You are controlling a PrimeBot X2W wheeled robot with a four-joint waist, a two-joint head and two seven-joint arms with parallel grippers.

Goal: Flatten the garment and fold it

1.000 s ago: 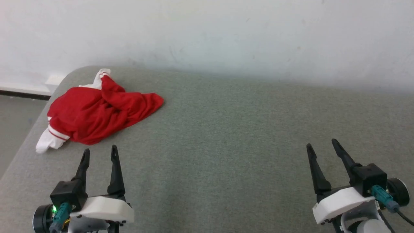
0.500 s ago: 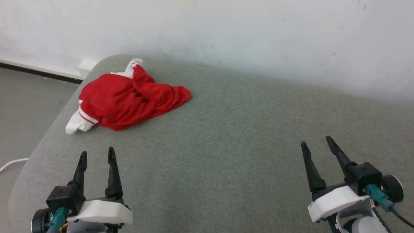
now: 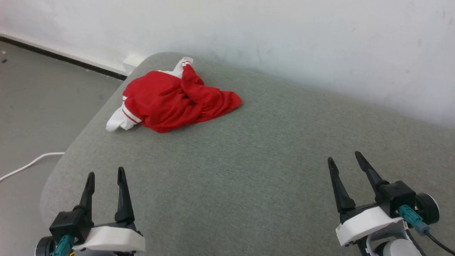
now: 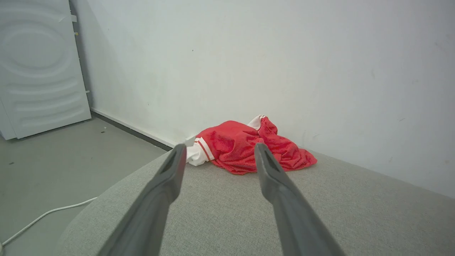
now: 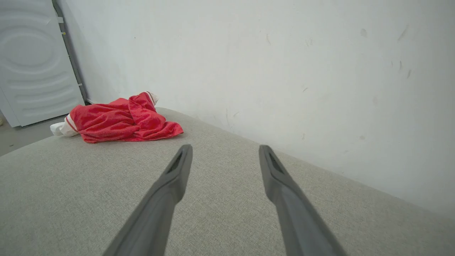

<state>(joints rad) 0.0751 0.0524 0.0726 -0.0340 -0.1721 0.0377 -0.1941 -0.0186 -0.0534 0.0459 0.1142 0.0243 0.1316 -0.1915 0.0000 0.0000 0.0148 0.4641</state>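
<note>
Well, garment (image 3: 170,103) bunched, long axis left-right, tapering rightward; left end effector (image 3: 106,171), right end effector (image 3: 343,156) spread.

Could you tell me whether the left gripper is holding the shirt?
No, the left gripper is open over bare cushion, well short of the crumpled shirt.

red garment (image 3: 170,103), crumpled, white sleeves
</note>
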